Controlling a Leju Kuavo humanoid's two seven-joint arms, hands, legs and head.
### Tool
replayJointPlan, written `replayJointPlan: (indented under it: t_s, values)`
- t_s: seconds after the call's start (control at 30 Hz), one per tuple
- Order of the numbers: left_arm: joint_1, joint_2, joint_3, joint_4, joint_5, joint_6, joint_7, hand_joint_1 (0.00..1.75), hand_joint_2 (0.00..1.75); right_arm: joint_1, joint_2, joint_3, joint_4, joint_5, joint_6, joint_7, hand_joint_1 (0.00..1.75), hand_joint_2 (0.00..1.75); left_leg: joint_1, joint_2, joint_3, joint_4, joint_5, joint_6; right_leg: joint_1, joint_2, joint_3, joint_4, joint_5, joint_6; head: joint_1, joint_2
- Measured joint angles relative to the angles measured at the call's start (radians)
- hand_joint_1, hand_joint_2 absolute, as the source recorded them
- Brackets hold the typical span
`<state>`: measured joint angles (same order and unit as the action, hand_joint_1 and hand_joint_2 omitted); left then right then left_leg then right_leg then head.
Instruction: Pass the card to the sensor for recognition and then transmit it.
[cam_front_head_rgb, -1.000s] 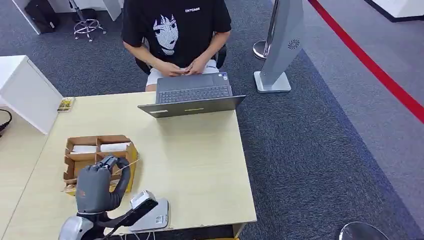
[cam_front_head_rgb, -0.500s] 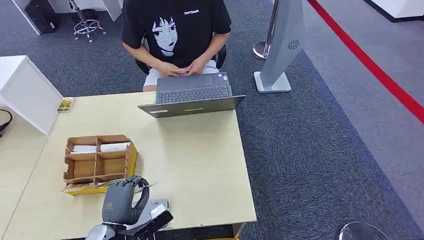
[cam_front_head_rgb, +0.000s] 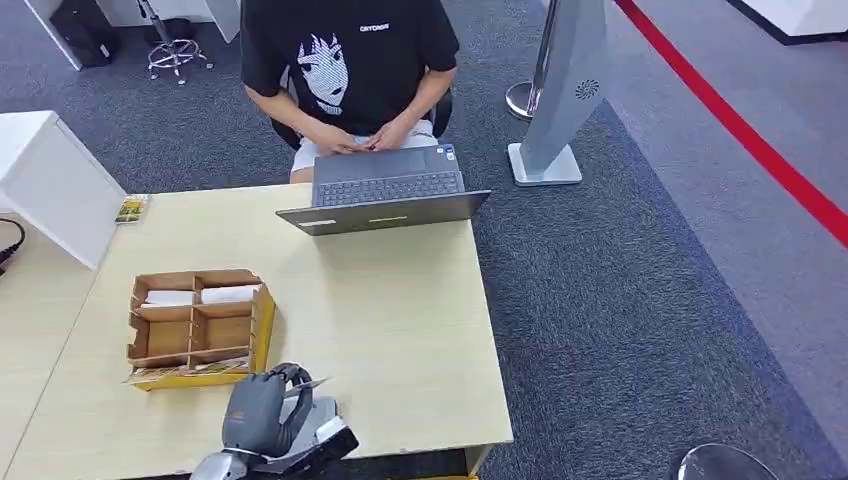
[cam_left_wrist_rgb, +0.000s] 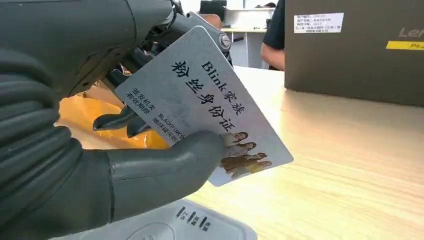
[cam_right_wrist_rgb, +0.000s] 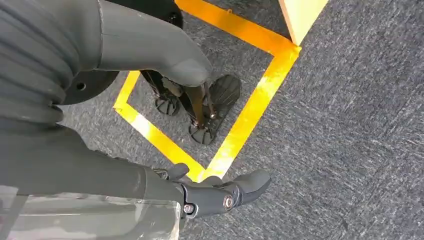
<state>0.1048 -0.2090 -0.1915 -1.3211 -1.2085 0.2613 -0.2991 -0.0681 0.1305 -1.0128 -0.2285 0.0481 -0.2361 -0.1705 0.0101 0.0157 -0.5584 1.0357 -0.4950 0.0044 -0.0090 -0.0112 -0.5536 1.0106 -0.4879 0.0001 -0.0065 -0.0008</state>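
My left hand (cam_front_head_rgb: 262, 408) pinches a grey printed card (cam_left_wrist_rgb: 202, 105) between thumb and fingers, just above the white sensor (cam_front_head_rgb: 305, 438) at the table's near edge. In the head view the card (cam_front_head_rgb: 305, 385) shows as a thin sliver sticking out past the fingers. The sensor's white top (cam_left_wrist_rgb: 165, 226) lies right under the card in the left wrist view. My right hand (cam_right_wrist_rgb: 150, 125) hangs over the carpet beside the table with its fingers apart and nothing in it.
A cardboard divider box (cam_front_head_rgb: 197, 322) with white cards stands on the table (cam_front_head_rgb: 400, 320) left of the hand. An open laptop (cam_front_head_rgb: 385, 195) sits at the far edge, with a person (cam_front_head_rgb: 350, 70) seated behind it. A white cabinet (cam_front_head_rgb: 55, 185) stands far left.
My left hand has carried the card from beside the cardboard box toward me and rightward, down to just over the sensor. The person has barely moved.
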Motion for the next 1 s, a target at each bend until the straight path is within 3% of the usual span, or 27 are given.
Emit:
replayJointPlan:
  t_s: [0.2,0.4,1.0]
  values:
    - [-0.002,0.0,0.0,0.01,0.0,0.0,0.0,1.75,1.75,0.0,0.001,0.001,0.0,0.003,-0.005,0.0,0.0,1.75,0.0,0.0,0.0,0.0,0.0,0.0,0.0,0.0,0.0,0.0,0.0,0.0,0.0,0.0]
    - [-0.002,0.0,0.0,0.011,-0.003,0.0,0.018,1.75,1.75,0.0,0.001,0.011,0.0,0.048,-0.074,0.003,0.0,1.75,0.0,0.0,0.0,0.0,0.0,0.0,0.0,0.0,0.0,0.0,0.0,0.0,0.0,0.0]
    - [-0.01,-0.007,-0.002,0.045,-0.003,-0.003,0.016,1.75,1.75,-0.001,0.001,0.034,0.0,0.096,-0.092,0.025,0.0,1.75,0.0,0.0,0.0,0.0,0.0,0.0,0.0,0.0,0.0,0.0,0.0,0.0,0.0,0.0]
